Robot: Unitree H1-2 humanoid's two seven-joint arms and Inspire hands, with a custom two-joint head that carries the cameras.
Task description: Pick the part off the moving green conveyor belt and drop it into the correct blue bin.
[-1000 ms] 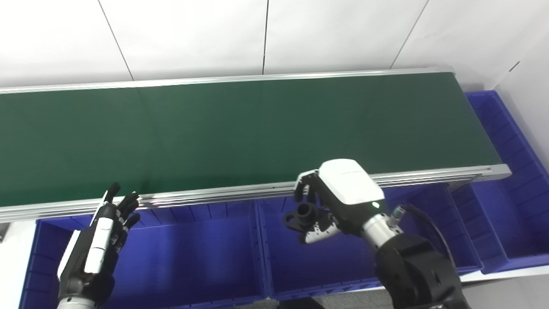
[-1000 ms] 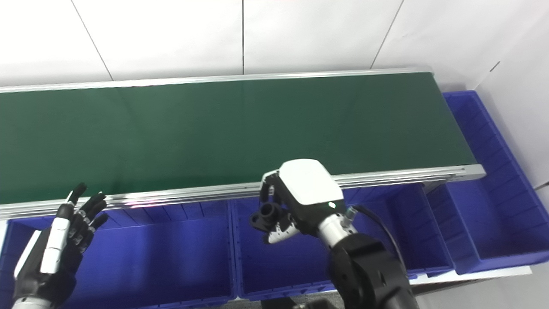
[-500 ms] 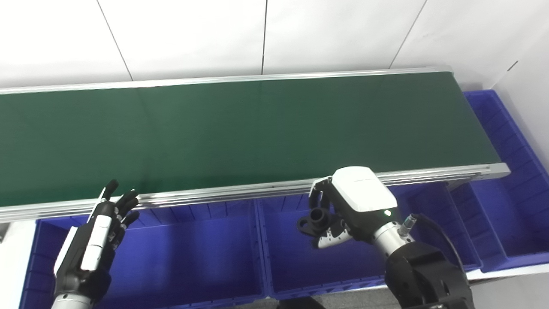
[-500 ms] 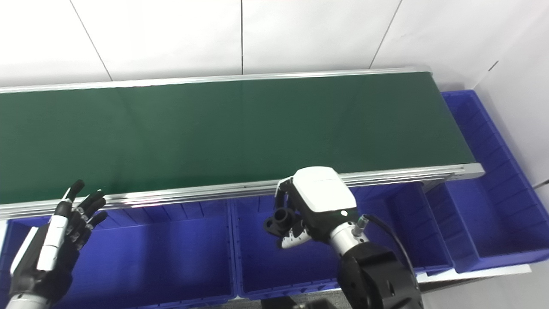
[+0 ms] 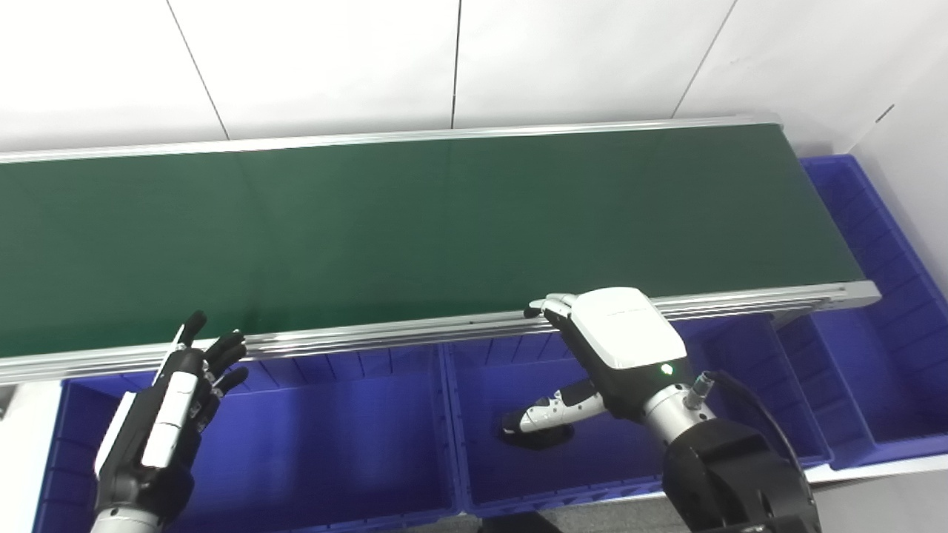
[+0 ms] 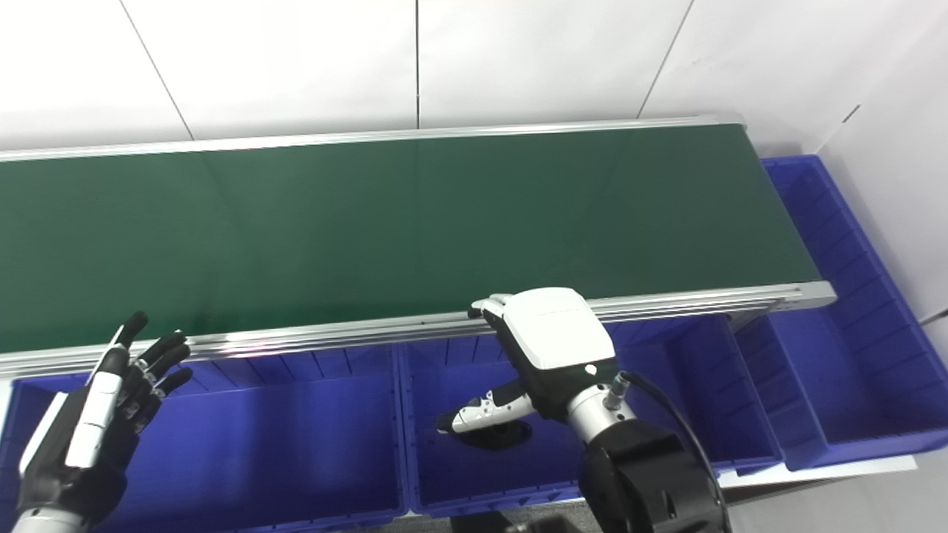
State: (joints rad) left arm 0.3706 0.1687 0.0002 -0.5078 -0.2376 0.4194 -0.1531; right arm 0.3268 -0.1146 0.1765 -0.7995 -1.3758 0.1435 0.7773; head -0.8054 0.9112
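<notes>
The black part [image 5: 543, 440] lies on the floor of the middle blue bin [image 5: 485, 359], partly under my right thumb. My right hand [image 5: 618, 344] hovers over that bin, fingers spread and open, its fingertips reaching the belt's near rail. It holds nothing. The green conveyor belt [image 5: 415, 229] carries no part. My left hand [image 5: 172, 411] is raised over the left blue bin [image 5: 333, 444], palm turned inward, fingers apart and empty.
A long blue bin [image 5: 748, 370] sits right of the middle one and runs past the belt's right end. The belt's aluminium rail [image 5: 370, 337] lies between the hands and the belt. White wall panels stand behind.
My right hand has opened and the black part has fallen from it onto the middle bin's floor. The left hand has barely moved.
</notes>
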